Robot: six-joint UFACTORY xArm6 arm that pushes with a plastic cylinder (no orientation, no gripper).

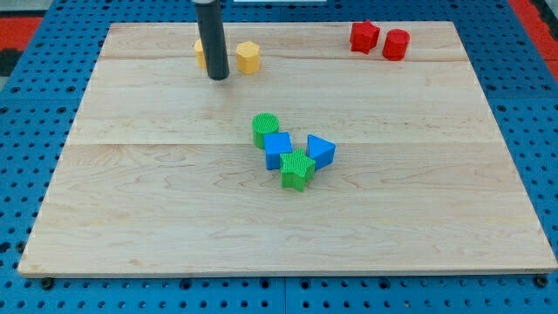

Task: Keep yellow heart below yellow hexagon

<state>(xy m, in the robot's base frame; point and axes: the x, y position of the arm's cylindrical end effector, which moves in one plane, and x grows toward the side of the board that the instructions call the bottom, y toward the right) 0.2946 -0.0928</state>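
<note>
Rod upright, my tip (218, 78) on board, touching partly hidden yellow block (200, 52), near yellow hexagon (248, 58); no pincer

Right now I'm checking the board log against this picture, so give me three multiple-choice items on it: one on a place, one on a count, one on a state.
1. Where is the yellow hexagon?
A. near the view's top, left of centre
B. at the view's bottom right
C. in the centre cluster

2. How many red blocks are on the board?
A. one
B. two
C. four

3. How does my tip stand to the yellow blocks?
A. far off, beside the red blocks
B. among the green and blue blocks
C. close by, between the hexagon and a second yellow block partly hidden behind the rod

Key: 1 A, it sits by the board's top edge. 2 B, a red block and another red block sit together at the top right. 3 C, the rod's end rests just left of the hexagon.
</note>
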